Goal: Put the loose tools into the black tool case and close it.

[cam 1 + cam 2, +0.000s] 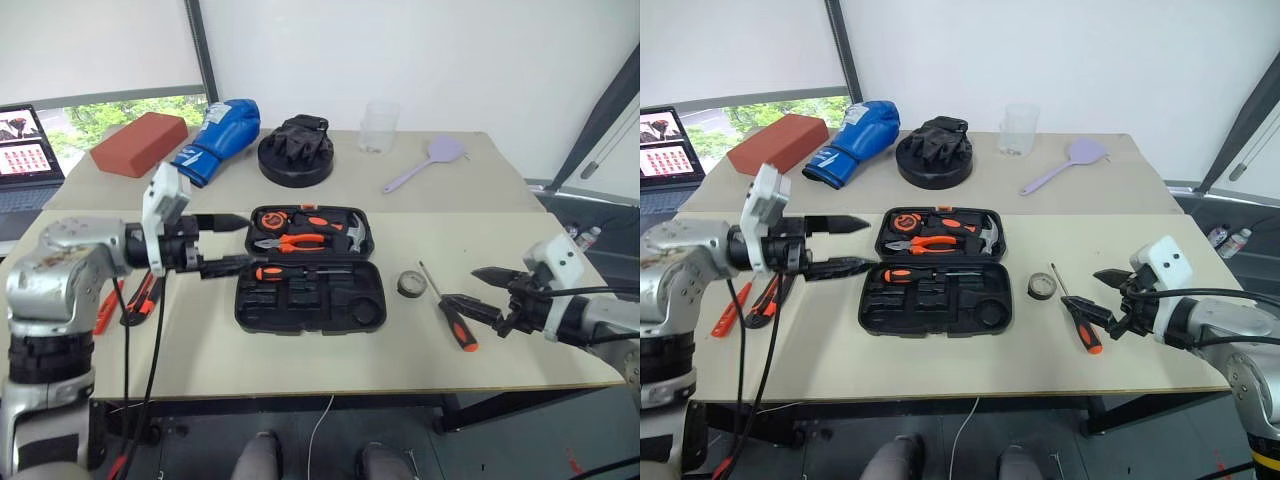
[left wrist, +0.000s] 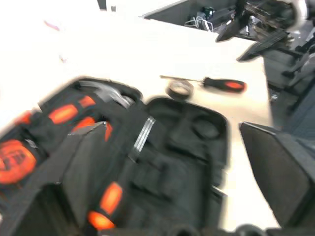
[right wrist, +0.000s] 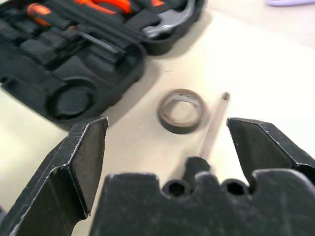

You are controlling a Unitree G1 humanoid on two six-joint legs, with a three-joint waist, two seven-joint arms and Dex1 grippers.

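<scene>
Black tool case (image 1: pixel 310 270), one tape roll (image 1: pixel 410 284).

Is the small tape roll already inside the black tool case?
No, the tape roll lies on the table just beside the open black tool case, next to a screwdriver.

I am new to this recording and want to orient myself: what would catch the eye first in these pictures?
The open black tool case lies in the middle of the near table, with orange-handled tools already in its recesses. To its right on the table lie a small tape roll and a screwdriver, with the open right gripper close by. On the far table, a blue boxing glove stands out.
</scene>
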